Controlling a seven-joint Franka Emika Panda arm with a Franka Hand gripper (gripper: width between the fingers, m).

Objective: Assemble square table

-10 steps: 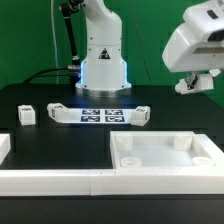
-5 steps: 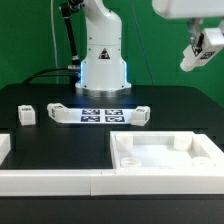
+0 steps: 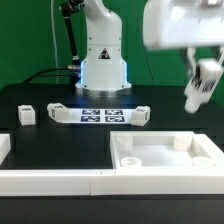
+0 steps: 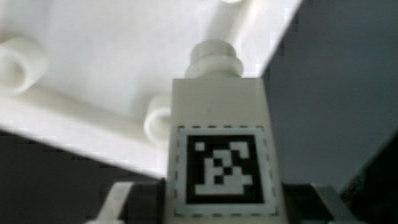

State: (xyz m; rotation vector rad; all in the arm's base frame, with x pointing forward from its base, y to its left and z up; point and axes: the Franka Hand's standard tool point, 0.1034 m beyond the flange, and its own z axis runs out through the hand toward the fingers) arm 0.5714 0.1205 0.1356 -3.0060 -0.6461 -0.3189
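At the exterior view's right, the hand [image 3: 203, 84] holds a tagged white leg [image 4: 221, 140] above the square tray [image 3: 160, 157].

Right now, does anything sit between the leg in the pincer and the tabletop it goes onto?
Nothing visible does. The pincer holds the leg in open air above the tabletop, and the wrist view shows that tabletop's white surface beyond the leg's tip.

leg [image 3: 200, 88] over tabletop [image 3: 160, 168], marker board [image 3: 100, 115] behind
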